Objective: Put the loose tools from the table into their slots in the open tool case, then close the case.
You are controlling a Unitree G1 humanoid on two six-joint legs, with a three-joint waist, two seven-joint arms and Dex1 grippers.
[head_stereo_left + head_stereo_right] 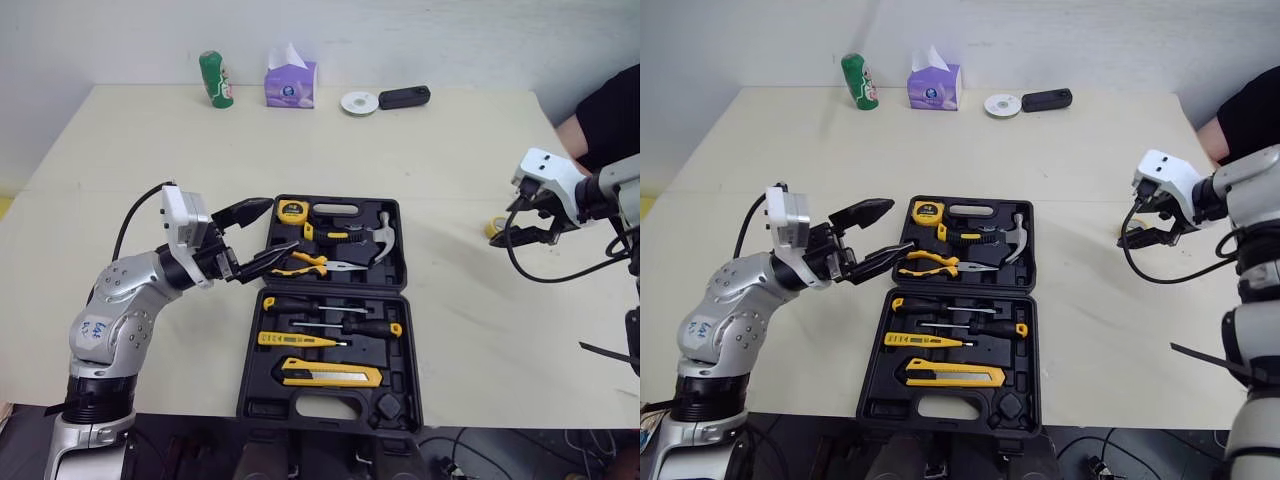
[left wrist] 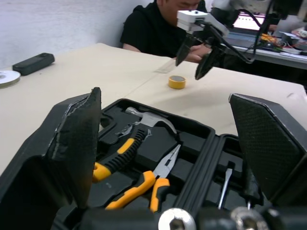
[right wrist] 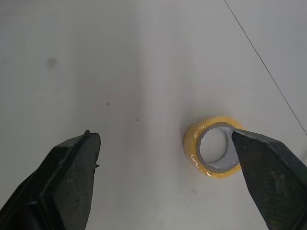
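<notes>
The black tool case lies open in the middle of the table. It holds a tape measure, a hammer, pliers, screwdrivers and a yellow utility knife. My left gripper is open at the case's left edge, beside the tape measure and pliers, with nothing between its fingers. A yellow tape roll lies on the bare table to the right of the case. My right gripper hovers open just over it; in the right wrist view the roll sits close to one finger.
Along the far table edge stand a green can, a purple tissue box, a white disc and a black device. A person in black sits at the far right corner.
</notes>
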